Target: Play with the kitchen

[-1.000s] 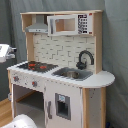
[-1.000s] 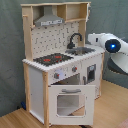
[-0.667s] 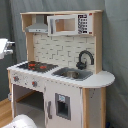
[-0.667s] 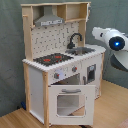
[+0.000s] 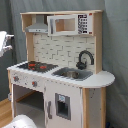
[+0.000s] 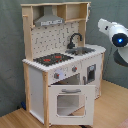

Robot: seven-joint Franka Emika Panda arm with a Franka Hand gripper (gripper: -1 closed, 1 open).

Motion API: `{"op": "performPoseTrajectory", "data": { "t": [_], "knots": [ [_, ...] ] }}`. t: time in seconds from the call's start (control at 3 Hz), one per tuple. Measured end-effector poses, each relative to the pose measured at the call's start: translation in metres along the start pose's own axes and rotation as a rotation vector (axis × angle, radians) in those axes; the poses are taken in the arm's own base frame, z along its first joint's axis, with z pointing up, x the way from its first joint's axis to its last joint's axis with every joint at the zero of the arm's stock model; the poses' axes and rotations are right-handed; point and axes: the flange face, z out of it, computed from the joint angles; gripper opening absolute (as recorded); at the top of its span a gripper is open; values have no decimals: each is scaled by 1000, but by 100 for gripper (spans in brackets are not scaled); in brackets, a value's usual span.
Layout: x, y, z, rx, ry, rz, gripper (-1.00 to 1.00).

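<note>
The kitchen (image 6: 60, 65) stands on a wooden floor (image 6: 110, 107) before a grey curtain (image 6: 10, 50), its oven door (image 6: 70, 100) hanging open below the stovetop (image 6: 52, 59). The robot arm (image 6: 116, 35) hovers right of the sink (image 6: 86, 50) in the second exterior view; the claw is open.

Toy kitchen (image 6: 60, 75), white and light wood. Black-red stovetop (image 6: 52, 59) left, sink (image 6: 85, 50) with black faucet (image 6: 75, 40) right. Windowed oven door (image 6: 70, 100) open. Grey hood (image 6: 49, 21) above. White robot arm (image 6: 114, 34) far right, apart from it.
</note>
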Motion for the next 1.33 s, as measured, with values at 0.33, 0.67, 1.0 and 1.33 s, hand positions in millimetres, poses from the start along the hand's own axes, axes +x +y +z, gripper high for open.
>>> {"op": "performPoseTrajectory", "data": {
  "t": [0.33,0.67,1.0,1.33],
  "knots": [
    [-10,5,5,-22,-41,107,100],
    [-19,10,12,-48,-80,214,100],
    [-31,14,22,-67,-120,316,100],
    [-40,17,36,-79,-153,410,100]
  ]
}}
